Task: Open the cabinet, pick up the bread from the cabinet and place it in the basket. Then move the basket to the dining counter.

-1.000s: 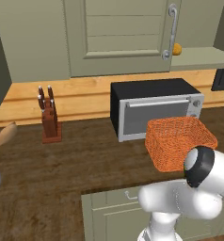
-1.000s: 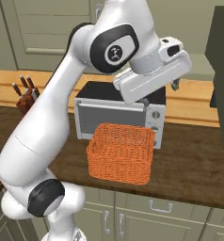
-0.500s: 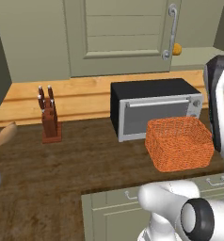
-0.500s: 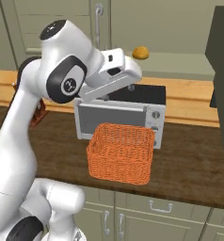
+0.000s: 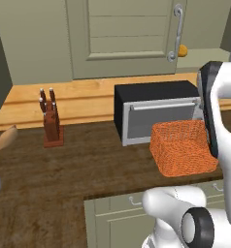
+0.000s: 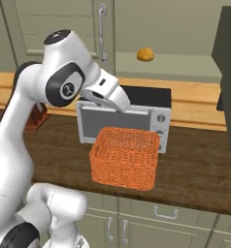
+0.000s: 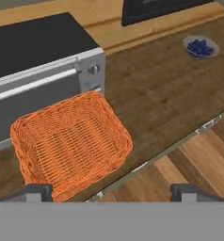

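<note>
the two-finger gripper [image 7: 111,190] stands wide with nothing between its dark finger tips [image 7: 38,192], hanging above the front edge of the dark wood kitchen top [image 7: 180,94] and looking down at the orange woven rectangular basket [image 7: 69,141]. the basket is empty and sits on that top, just in front of the silver-and-black toaster oven [image 6: 137,114].

the small golden-yellow rounded bread [image 6: 145,54] lies on the shelf inside the tall grey-green wall cabinet [image 5: 122,38], whose panelled door already stands swung aside. it looks light and soft, likely to dent under a hard squeeze, so a gentle pinch across its middle seems best. the basket seems light and fairly stiff, with some give in the weave; one rim wall is the likely place to grip it.

in the left base view the bread is half hidden behind the door's curved light-grey bar handle [image 5: 175,29]. a small bowl of blue pieces [image 7: 201,47] is too small to identify.
</note>
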